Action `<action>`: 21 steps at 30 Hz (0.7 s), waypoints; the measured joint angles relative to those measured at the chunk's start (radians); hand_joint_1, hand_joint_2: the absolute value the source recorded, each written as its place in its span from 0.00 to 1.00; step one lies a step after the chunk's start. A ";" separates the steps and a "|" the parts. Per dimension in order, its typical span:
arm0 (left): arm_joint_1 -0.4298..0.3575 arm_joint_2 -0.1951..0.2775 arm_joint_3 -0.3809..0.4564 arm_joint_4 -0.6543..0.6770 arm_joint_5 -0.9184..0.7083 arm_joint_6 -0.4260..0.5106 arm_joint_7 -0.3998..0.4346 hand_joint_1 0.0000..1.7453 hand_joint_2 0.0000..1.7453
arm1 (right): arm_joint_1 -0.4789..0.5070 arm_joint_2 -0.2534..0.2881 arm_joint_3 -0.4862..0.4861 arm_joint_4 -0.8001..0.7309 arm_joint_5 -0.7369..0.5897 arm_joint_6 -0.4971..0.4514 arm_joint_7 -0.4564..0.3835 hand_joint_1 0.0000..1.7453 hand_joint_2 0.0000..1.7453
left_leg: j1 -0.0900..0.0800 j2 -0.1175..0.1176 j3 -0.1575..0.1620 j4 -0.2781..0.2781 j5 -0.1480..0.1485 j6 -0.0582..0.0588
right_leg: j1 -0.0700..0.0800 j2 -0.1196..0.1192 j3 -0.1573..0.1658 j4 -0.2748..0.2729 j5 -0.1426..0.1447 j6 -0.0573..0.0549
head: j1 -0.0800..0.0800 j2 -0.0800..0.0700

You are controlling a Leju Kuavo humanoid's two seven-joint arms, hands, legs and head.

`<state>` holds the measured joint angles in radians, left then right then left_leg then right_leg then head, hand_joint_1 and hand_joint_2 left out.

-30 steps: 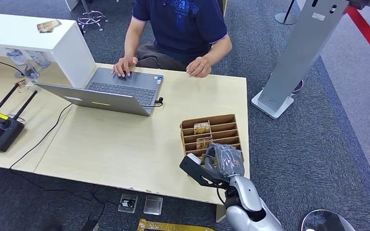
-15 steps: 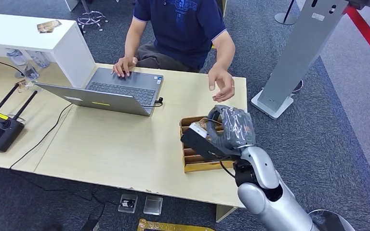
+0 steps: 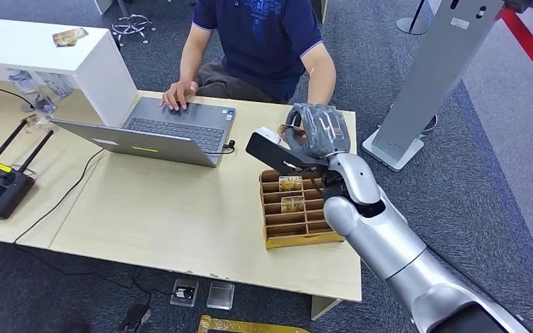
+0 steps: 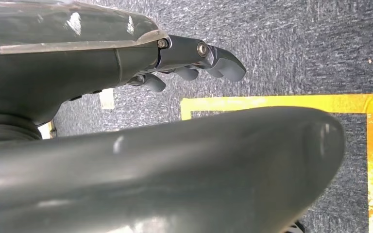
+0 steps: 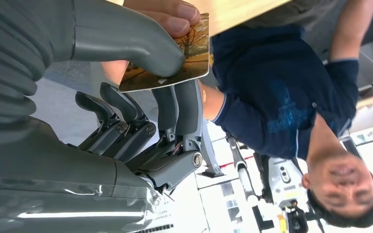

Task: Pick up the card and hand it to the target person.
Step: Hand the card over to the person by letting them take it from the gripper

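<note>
My right hand [image 3: 316, 132] is raised above the far edge of the table, in front of the seated person [image 3: 264, 35]. It pinches a card with an autumn-tree picture [image 5: 175, 58] between thumb and fingers. The person's fingers [image 5: 167, 12] grip the card's other edge. In the head view a sliver of the card [image 3: 291, 129] shows beside my hand, and the person's forearm [image 3: 323, 80] reaches down behind it. My left hand [image 4: 194, 60] hangs over the carpet floor, fingers loosely apart, holding nothing.
A wooden slotted card box [image 3: 298, 232] sits on the table under my right arm, with two more cards [image 3: 291, 184] in its slots. An open laptop [image 3: 173, 132], a black remote controller [image 3: 0, 184], a white shelf [image 3: 41, 48] and a grey stand [image 3: 423, 83] surround the table.
My right hand has risen from the card box and travelled toward the person with the card. The person's hand left the table and now holds the card's edge.
</note>
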<state>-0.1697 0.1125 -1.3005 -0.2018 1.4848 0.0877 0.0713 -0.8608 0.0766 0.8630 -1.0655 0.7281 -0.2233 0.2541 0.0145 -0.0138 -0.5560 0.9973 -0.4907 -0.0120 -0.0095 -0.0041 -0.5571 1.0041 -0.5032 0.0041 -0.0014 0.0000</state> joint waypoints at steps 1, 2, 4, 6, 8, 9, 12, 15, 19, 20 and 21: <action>0.001 0.000 -0.001 0.000 0.001 0.001 0.000 0.00 0.00 | -0.005 0.011 0.005 0.032 0.001 -0.005 -0.004 0.98 1.00 | 0.000 0.000 0.000 0.000 0.000 0.000 | 0.000 0.000 0.000 0.000 0.000 0.000 | 0.000 0.000; 0.002 0.000 -0.003 0.000 0.002 0.001 0.000 0.00 0.00 | -0.009 0.022 0.009 0.062 0.002 -0.009 -0.007 0.73 1.00 | 0.000 0.000 0.000 0.000 0.000 0.000 | 0.000 0.000 0.000 0.000 0.000 0.000 | 0.001 0.000; 0.005 0.000 -0.006 0.000 0.004 0.002 0.000 0.00 0.00 | -0.013 0.039 0.015 0.111 0.002 -0.012 -0.012 0.25 1.00 | 0.000 0.000 0.000 0.000 0.000 0.000 | 0.000 0.000 0.000 0.000 0.000 0.000 | 0.001 0.000; 0.009 0.001 -0.008 0.000 0.008 -0.002 -0.001 0.00 0.00 | -0.016 0.053 0.023 0.148 0.002 -0.012 -0.015 0.00 1.00 | 0.000 0.000 0.000 0.000 0.000 0.000 | 0.000 0.000 0.000 0.000 0.000 0.000 | 0.002 0.000; 0.014 0.001 -0.010 0.000 0.012 -0.008 -0.004 0.00 0.00 | -0.018 0.067 0.030 0.180 0.000 -0.011 -0.017 0.00 1.00 | 0.000 0.000 0.000 0.000 0.000 0.000 | 0.000 0.000 0.000 0.000 0.000 0.000 | 0.002 0.000; 0.016 0.001 -0.011 0.000 0.013 -0.010 -0.006 0.00 0.00 | -0.019 0.073 0.033 0.194 -0.001 -0.011 -0.018 0.00 1.00 | 0.000 0.000 0.000 0.000 0.000 0.000 | 0.000 0.000 0.000 0.000 0.000 0.000 | 0.001 0.000; 0.022 0.001 -0.012 0.000 0.018 -0.012 -0.012 0.00 0.00 | -0.025 0.086 0.041 0.227 -0.005 -0.015 -0.022 0.00 1.00 | 0.000 0.000 0.000 0.000 0.000 0.000 | 0.000 0.000 0.000 0.000 0.000 0.000 | 0.001 0.000; 0.026 0.001 -0.013 0.000 0.021 -0.012 -0.017 0.00 0.00 | -0.031 0.092 0.049 0.245 -0.009 -0.031 -0.024 0.00 1.00 | 0.000 0.000 0.000 0.000 0.000 0.000 | 0.000 0.000 0.000 0.000 0.000 0.000 | 0.000 0.000; 0.030 0.001 -0.013 0.000 0.028 -0.010 -0.021 0.00 0.00 | -0.041 0.091 0.054 0.245 -0.020 -0.050 -0.017 0.00 1.00 | 0.000 0.001 0.001 0.000 0.000 0.000 | 0.000 0.000 -0.001 0.000 0.000 0.000 | 0.001 0.000; 0.032 0.001 -0.013 0.000 0.031 -0.010 -0.022 0.00 0.00 | -0.042 0.089 0.054 0.238 -0.023 -0.057 -0.013 0.00 1.00 | 0.000 0.001 0.001 0.000 0.000 0.000 | 0.000 0.000 -0.001 0.000 0.000 0.000 | 0.001 0.000; 0.034 0.001 -0.013 0.000 0.034 -0.009 -0.023 0.00 0.00 | -0.041 0.085 0.053 0.225 -0.029 -0.064 -0.007 0.00 1.00 | 0.000 0.001 0.001 0.000 0.000 0.000 | 0.000 0.000 -0.001 0.000 0.000 0.000 | 0.001 0.000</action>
<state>-0.1359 0.1133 -1.3130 -0.2014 1.5191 0.0788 0.0484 -0.9021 0.1612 0.9163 -0.8403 0.6987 -0.2870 0.2472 0.0145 -0.0130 -0.5554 0.9975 -0.4907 -0.0119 -0.0096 -0.0036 -0.5579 1.0038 -0.5033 0.0041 -0.0002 0.0000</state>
